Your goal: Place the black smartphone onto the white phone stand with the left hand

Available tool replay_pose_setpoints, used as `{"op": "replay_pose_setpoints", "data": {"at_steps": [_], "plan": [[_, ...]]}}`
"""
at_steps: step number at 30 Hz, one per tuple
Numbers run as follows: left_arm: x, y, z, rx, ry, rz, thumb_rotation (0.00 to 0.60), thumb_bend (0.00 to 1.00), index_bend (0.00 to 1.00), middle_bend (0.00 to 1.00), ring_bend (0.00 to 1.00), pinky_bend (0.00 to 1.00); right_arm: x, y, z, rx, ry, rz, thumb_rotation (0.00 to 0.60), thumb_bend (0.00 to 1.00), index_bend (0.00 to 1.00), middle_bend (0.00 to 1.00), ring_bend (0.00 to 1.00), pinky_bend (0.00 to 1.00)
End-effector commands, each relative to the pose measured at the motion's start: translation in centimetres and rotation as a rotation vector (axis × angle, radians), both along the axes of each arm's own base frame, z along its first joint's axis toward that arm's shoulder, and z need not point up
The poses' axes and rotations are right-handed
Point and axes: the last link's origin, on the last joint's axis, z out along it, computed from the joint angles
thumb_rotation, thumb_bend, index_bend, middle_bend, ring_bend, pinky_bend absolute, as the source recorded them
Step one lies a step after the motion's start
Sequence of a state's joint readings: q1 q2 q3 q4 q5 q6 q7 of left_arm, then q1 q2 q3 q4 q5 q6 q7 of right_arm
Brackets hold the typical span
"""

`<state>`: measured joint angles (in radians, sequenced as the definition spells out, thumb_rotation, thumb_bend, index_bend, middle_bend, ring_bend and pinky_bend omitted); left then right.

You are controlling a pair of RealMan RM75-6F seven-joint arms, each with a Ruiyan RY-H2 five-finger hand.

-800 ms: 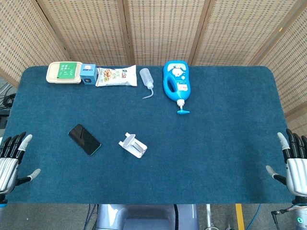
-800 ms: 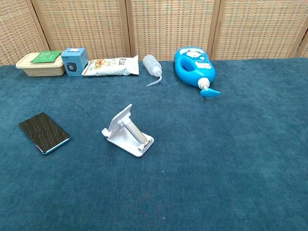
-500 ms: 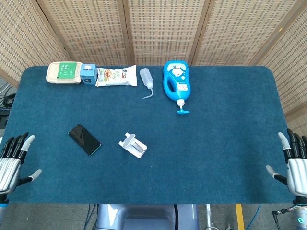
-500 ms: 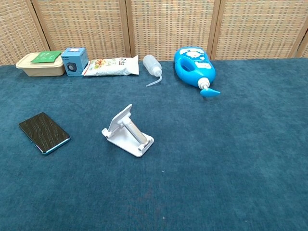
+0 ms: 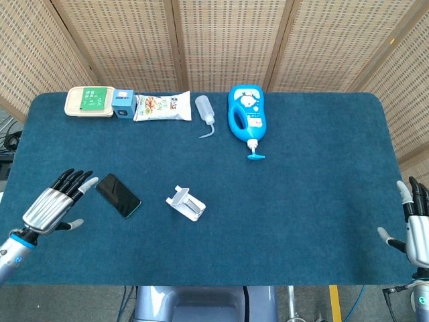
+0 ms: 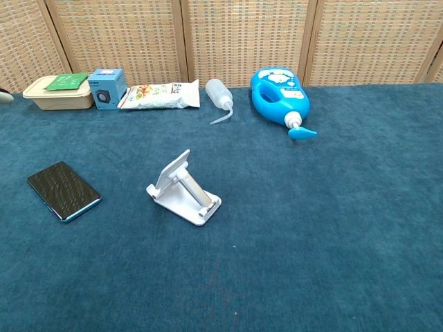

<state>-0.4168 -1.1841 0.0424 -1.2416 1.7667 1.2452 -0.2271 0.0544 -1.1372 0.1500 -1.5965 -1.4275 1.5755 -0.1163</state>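
The black smartphone (image 5: 118,194) (image 6: 64,190) lies flat on the blue table cloth at the left. To its right stands the white phone stand (image 5: 186,203) (image 6: 183,189), with nothing on it. My left hand (image 5: 55,204) hovers just left of the phone, fingers spread and empty, fingertips close to the phone's far end. In the chest view only a fingertip of it shows at the left edge. My right hand (image 5: 417,225) stays at the table's right front corner, fingers apart and holding nothing.
Along the far edge stand a beige food box (image 5: 89,101), a small blue box (image 5: 123,102), a snack bag (image 5: 163,106), a clear squeeze bottle (image 5: 205,113) and a blue pump bottle (image 5: 246,116) lying down. A wicker screen closes the back.
My left hand has moved from the table's left front corner up and rightward to beside the phone. The right hand has sunk slightly lower. Phone and stand have not moved.
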Motion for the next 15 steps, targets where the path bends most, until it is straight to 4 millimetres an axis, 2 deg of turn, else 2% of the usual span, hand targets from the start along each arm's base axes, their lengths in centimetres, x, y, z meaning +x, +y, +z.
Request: {"op": "replay_pose_setpoints", "data": {"at_steps": [1,6,15], "plan": [[-0.2,4.3,-3.3,-0.178,0.017,0.037,0.6,0.0,0.05,0.02,0.03,0.01,-0.3,-0.5,0.0,0.0,-0.001,-0.02,0.6,0.03,0.0,0.0,0.0,0.0],[-0.1,6.7,-5.7,-0.231,0.059,0.035,0.6,0.0,0.08,0.05,0.06,0.05,-0.8,-1.0,-0.1,0.002,-0.001,-0.049,0.6,0.03,0.0,0.0,0.0,0.0],[1.3,8.0,-8.8,-0.286,0.106,-0.017,0.6,0.0,0.11,0.07,0.09,0.07,-1.1,-1.3,0.0,0.005,-0.015,-0.062,0.6,0.03,0.0,0.0,0.0,0.0]]}}
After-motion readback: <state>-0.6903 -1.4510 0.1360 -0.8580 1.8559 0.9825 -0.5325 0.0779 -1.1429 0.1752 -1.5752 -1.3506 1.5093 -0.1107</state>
